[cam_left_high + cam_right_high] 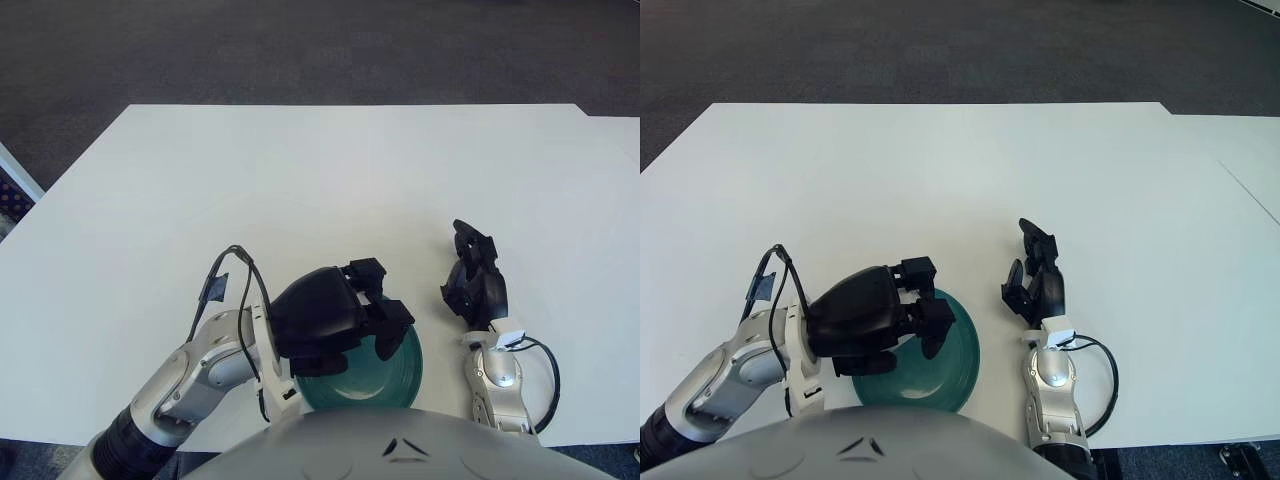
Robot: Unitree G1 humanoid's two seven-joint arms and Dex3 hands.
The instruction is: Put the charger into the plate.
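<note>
A dark green plate (396, 368) sits near the table's front edge, just before my body. My left hand (335, 315) hovers over the plate's left and rear part and covers much of it. No charger shows apart from this black hand, and whatever lies under the palm is hidden. My right hand (476, 282) shows to the right of the plate, fingers relaxed and holding nothing. In the right eye view the plate (952, 365) again peeks out to the right of the left hand (880, 315).
The white table (320, 170) stretches far ahead and to both sides. Its front edge runs close in front of the plate. My grey torso (400, 445) fills the bottom of the view. Dark carpet (300, 50) lies beyond the far edge.
</note>
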